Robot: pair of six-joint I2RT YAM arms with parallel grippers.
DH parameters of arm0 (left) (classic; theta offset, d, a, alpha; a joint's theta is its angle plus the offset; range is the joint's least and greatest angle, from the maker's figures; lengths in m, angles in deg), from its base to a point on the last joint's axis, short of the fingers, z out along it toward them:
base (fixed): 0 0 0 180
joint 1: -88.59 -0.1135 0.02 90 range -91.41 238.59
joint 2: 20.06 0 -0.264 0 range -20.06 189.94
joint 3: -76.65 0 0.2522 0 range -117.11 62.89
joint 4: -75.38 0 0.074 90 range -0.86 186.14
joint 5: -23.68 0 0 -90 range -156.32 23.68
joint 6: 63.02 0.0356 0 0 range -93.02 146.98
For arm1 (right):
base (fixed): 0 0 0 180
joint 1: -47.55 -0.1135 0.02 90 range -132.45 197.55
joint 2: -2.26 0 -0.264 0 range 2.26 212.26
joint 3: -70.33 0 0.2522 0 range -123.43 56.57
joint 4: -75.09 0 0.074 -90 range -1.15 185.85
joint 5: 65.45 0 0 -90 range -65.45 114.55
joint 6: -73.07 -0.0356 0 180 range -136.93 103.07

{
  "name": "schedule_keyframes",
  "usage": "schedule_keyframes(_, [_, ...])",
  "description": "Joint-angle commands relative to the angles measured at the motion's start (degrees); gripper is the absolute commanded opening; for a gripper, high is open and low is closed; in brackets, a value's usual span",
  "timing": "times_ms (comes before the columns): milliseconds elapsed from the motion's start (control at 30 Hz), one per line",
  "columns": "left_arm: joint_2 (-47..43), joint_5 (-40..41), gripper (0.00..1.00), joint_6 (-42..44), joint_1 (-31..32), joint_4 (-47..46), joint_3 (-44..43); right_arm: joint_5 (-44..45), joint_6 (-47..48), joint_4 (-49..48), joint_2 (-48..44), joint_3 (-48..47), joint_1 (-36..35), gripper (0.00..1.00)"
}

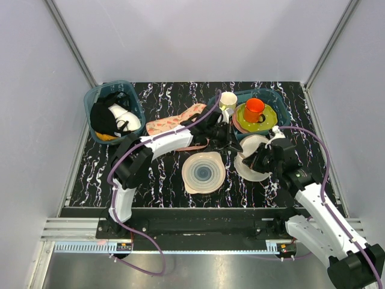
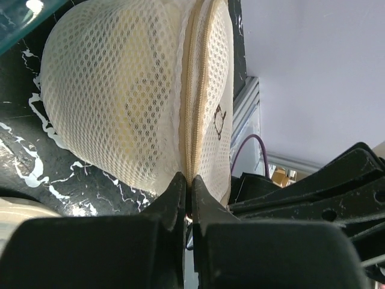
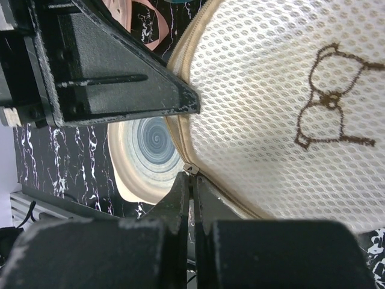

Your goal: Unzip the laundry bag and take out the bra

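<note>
The laundry bag (image 1: 251,146) is a white round mesh pouch lying right of centre, between my two grippers. In the left wrist view its dome (image 2: 120,102) fills the frame and its tan zipper seam (image 2: 191,108) runs down into my left gripper (image 2: 189,180), which is shut on the seam's edge. In the right wrist view the flat face (image 3: 271,102) shows a line drawing (image 3: 331,99). My right gripper (image 3: 192,177) is shut on the metal zipper pull (image 3: 191,169). The zipper looks closed. The bra is hidden; only a yellowish tint shows through the mesh.
A flat pale blue-white ringed disc (image 1: 203,171) lies just left of the bag. A pink carrot-patterned cloth (image 1: 174,120) lies under the left arm. A teal bin of clothes (image 1: 114,111) stands back left. Another bin (image 1: 274,99) with an orange cup (image 1: 254,109) stands back right, beside a cream mug (image 1: 228,100).
</note>
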Motion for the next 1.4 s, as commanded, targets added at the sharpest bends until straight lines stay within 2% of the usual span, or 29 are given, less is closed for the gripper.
schedule_keyframes(0, [-3.9,-3.4,0.00,3.5,-4.5,0.6,-1.4,1.6,1.3,0.6,-1.9,-0.1,0.2,0.00])
schedule_keyframes(133, [-6.3,-2.8,0.00,8.3,-8.0,6.1,-0.7,2.1,1.8,1.4,-2.7,-0.2,0.2,0.00])
schedule_keyframes(367, [-9.4,-3.2,0.00,10.5,-13.8,6.4,3.4,4.5,3.9,4.1,-3.3,-2.2,0.2,0.00])
schedule_keyframes(533, [-8.7,-3.1,0.00,12.6,-14.7,8.2,2.2,7.8,5.1,6.0,-3.4,-3.7,0.2,0.00])
schedule_keyframes(733, [-9.2,-6.1,0.00,17.5,-15.0,10.3,1.9,17.4,3.1,9.3,-2.4,-5.9,0.3,0.00])
schedule_keyframes(1033, [-12.5,-6.6,0.00,19.2,-15.2,10.3,4.5,20.4,3.7,7.9,2.2,-5.2,1.7,0.00])
schedule_keyframes(1067, [-12.6,-6.6,0.00,18.9,-15.1,10.1,4.5,21.0,3.8,8.0,1.9,-5.2,2.0,0.07])
schedule_keyframes(1100, [-12.5,-6.3,0.00,18.7,-15.1,10.2,4.5,21.4,3.9,8.5,1.1,-5.7,2.2,0.20])
schedule_keyframes(1133, [-12.5,-6.0,0.00,18.4,-14.8,10.1,4.4,21.7,4.0,9.0,0.7,-6.2,2.2,0.57])
schedule_keyframes(1167, [-12.5,-5.5,0.00,18.2,-14.5,10.1,4.4,21.8,3.9,11.0,0.3,-7.1,2.2,0.69])
schedule_keyframes(1267, [-12.3,-0.4,0.00,19.8,-12.1,13.5,3.3,20.1,4.6,16.7,-0.6,-13.3,2.2,0.87])
schedule_keyframes(1367, [-12.7,2.5,0.00,19.6,-9.6,12.9,3.9,17.4,4.9,18.1,-0.9,-17.5,2.1,0.90])
